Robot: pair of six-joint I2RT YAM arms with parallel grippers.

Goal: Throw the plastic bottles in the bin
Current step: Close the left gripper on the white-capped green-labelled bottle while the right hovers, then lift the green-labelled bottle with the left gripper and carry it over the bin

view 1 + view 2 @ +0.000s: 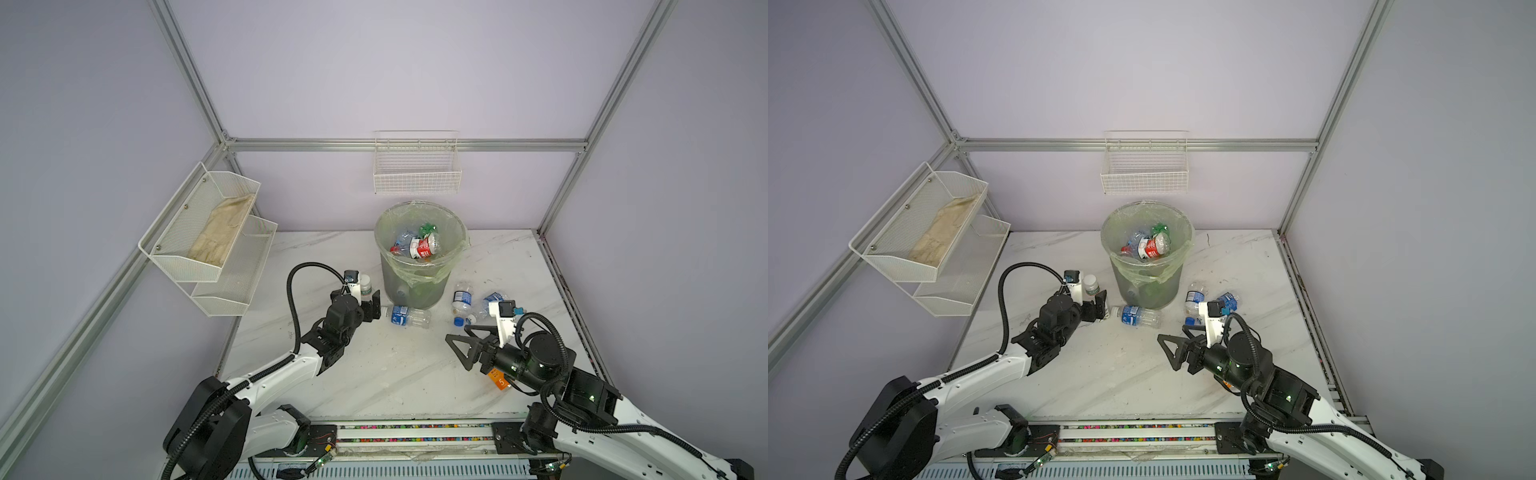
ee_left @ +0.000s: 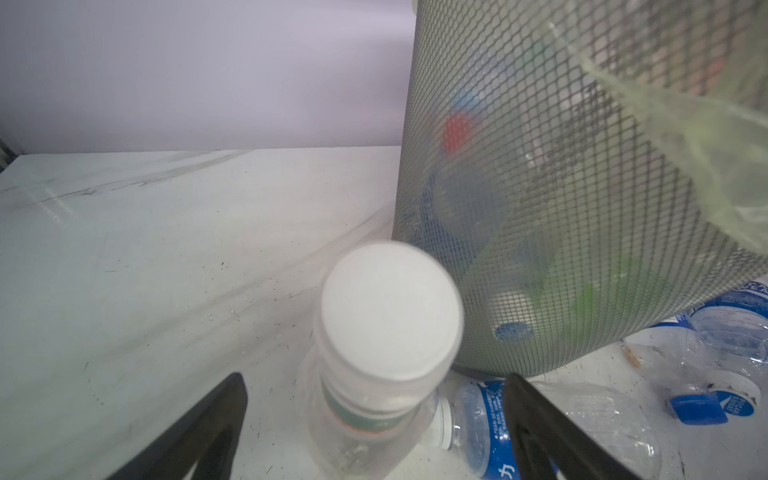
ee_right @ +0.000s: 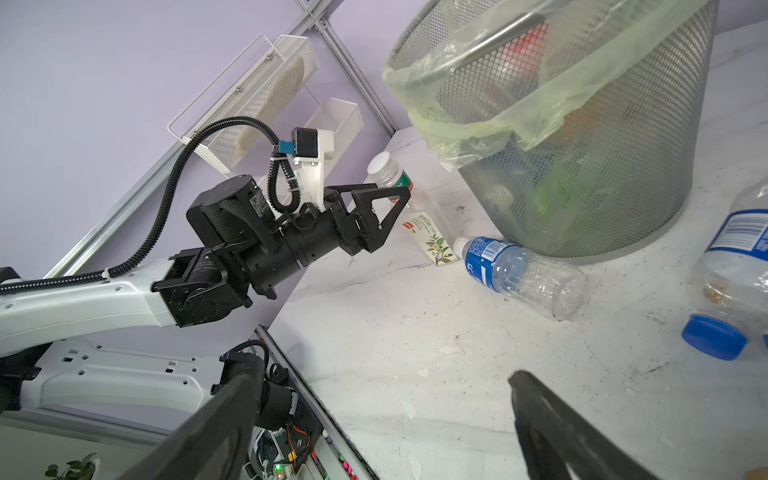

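Observation:
The bin (image 1: 415, 286) (image 1: 1146, 286) (image 2: 582, 187) (image 3: 602, 166) stands at the back middle of the table and holds several plastic bottles (image 1: 419, 245). Just left of it stands an upright white-capped bottle (image 1: 365, 286) (image 1: 1091, 284) (image 2: 390, 316) (image 3: 388, 170). My left gripper (image 1: 365, 297) (image 1: 1091, 297) (image 2: 374, 378) is open around it, a gap showing on each side. A blue-label bottle (image 1: 405, 316) (image 2: 490, 424) (image 3: 515, 270) lies in front of the bin. Two more bottles (image 1: 462, 297) (image 1: 492, 301) lie to its right. My right gripper (image 1: 457, 332) (image 1: 1173, 333) (image 3: 382, 376) hangs open and empty over bare table.
A white wire basket (image 1: 417, 170) hangs on the back wall above the bin. A two-tier white mesh shelf (image 1: 208, 232) holding a cloth juts from the left wall. A blue-capped bottle neck (image 3: 712, 336) lies near the right gripper.

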